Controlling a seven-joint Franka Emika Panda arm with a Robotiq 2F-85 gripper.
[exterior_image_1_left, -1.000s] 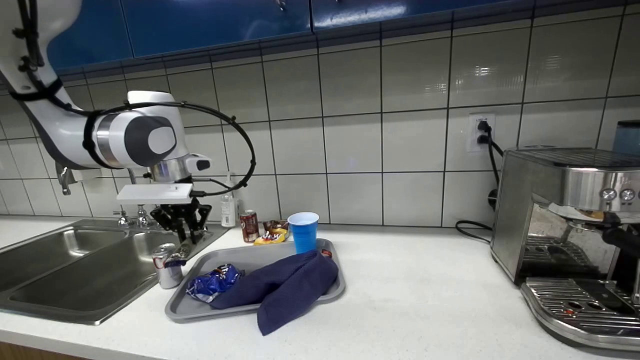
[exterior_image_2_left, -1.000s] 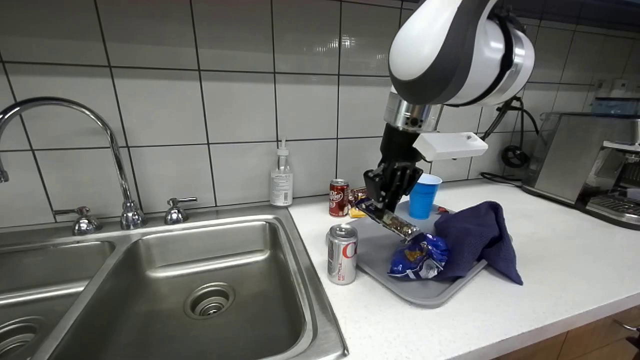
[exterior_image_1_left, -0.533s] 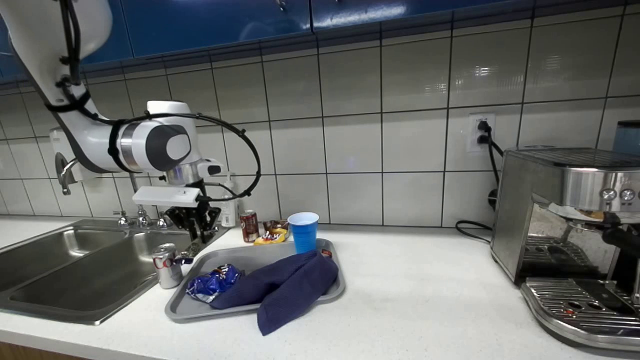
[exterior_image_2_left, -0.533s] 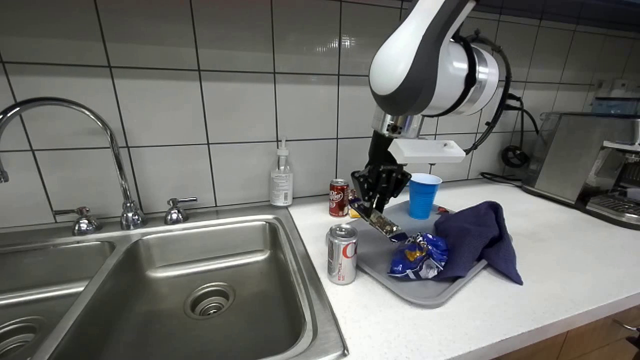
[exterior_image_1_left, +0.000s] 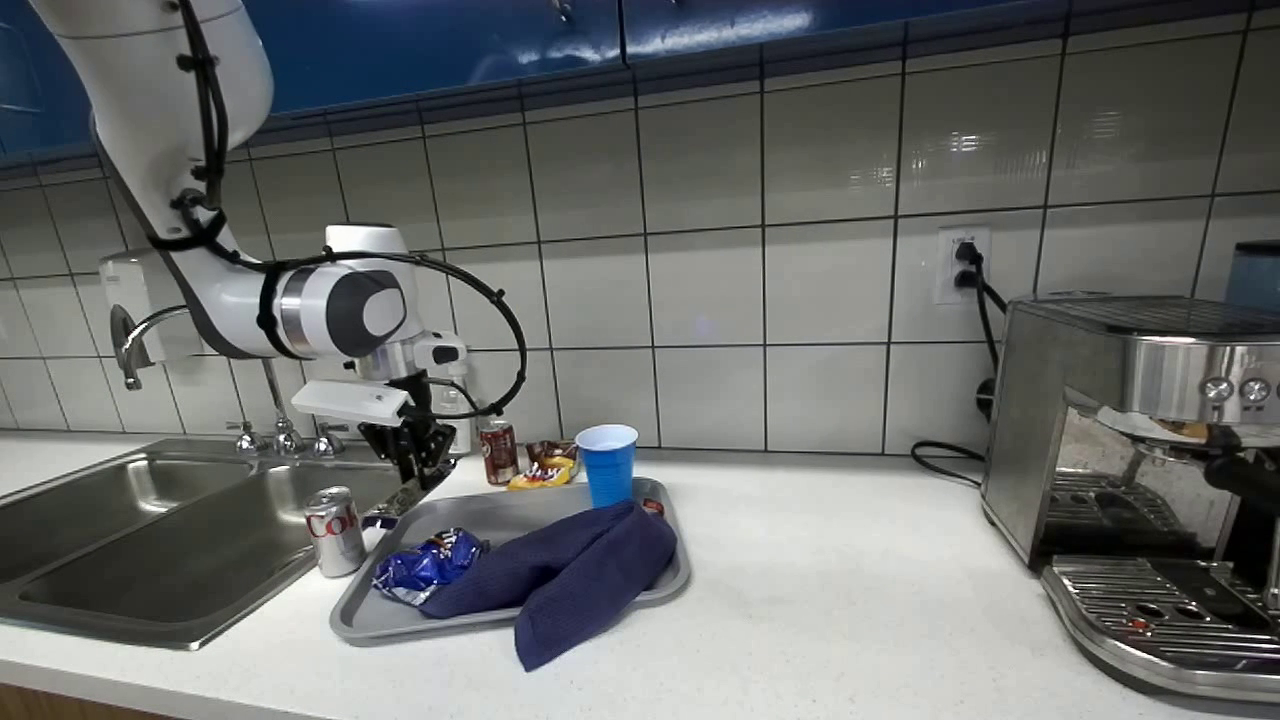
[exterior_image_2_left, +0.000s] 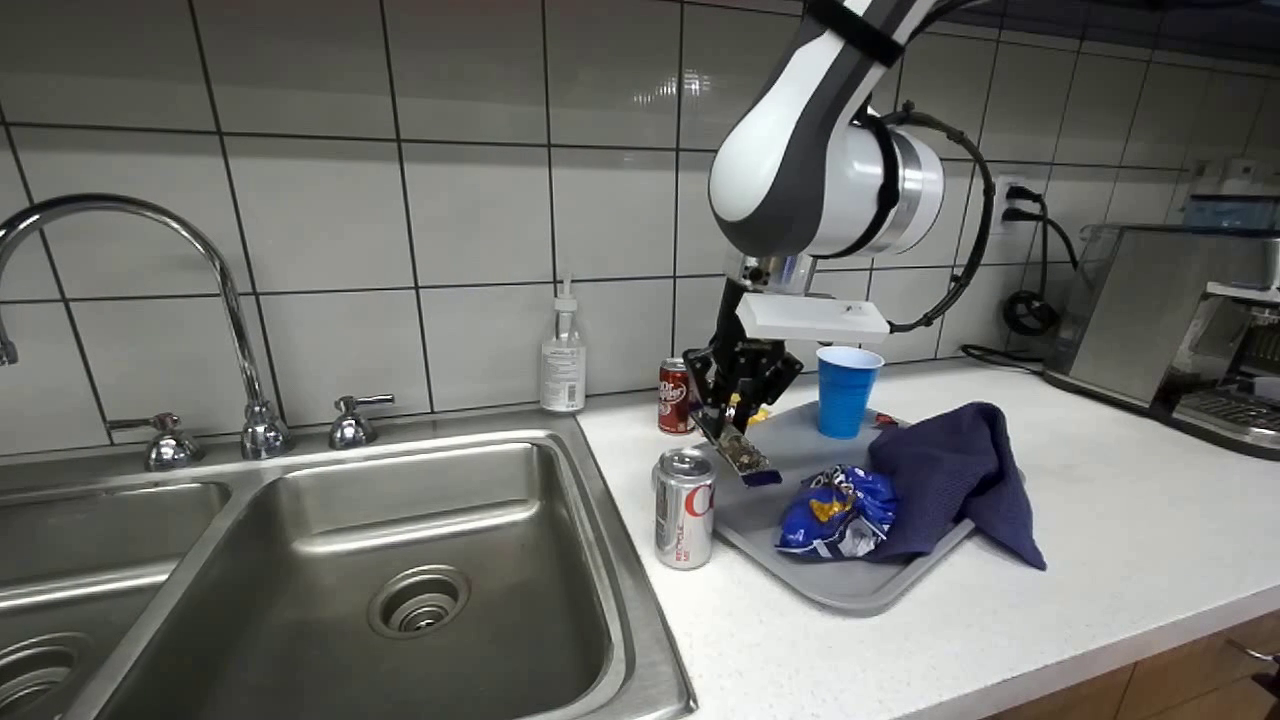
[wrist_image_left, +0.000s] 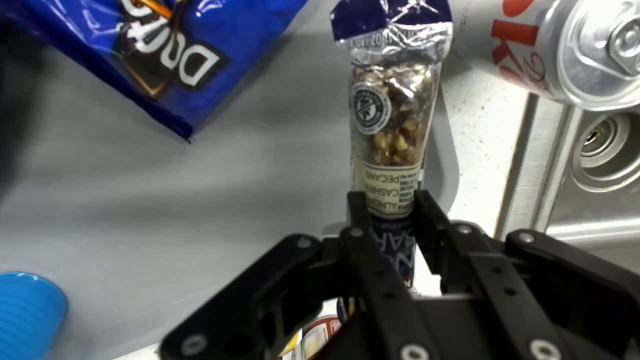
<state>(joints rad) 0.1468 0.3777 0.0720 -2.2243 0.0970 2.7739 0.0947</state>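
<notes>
Nut bar (wrist_image_left: 392, 135) is held: in the wrist view we see the gripper (wrist_image_left: 390, 202) partly closed, pinching the bar from both sides at its label. Blue snack bag (wrist_image_left: 170, 55) lies on the gray tray (wrist_image_left: 200, 200); silver can (wrist_image_left: 540, 55) is near the bar's free end.

In an exterior view we have the bar slanting down at the tray's edge, by the silver can, which stands upright on the counter (exterior_image_2_left: 1100, 580) between sink (exterior_image_2_left: 400, 480) and tray. Navy cloth (exterior_image_2_left: 945, 490) and blue cup (exterior_image_2_left: 847, 395) are on the tray; cloth laps over the rim.

In an exterior view we get a red can (exterior_image_1_left: 498, 455) behind the tray, yellow packet (exterior_image_1_left: 543, 477) just beside it, coffee machine (exterior_image_1_left: 1150, 400) well apart.
</notes>
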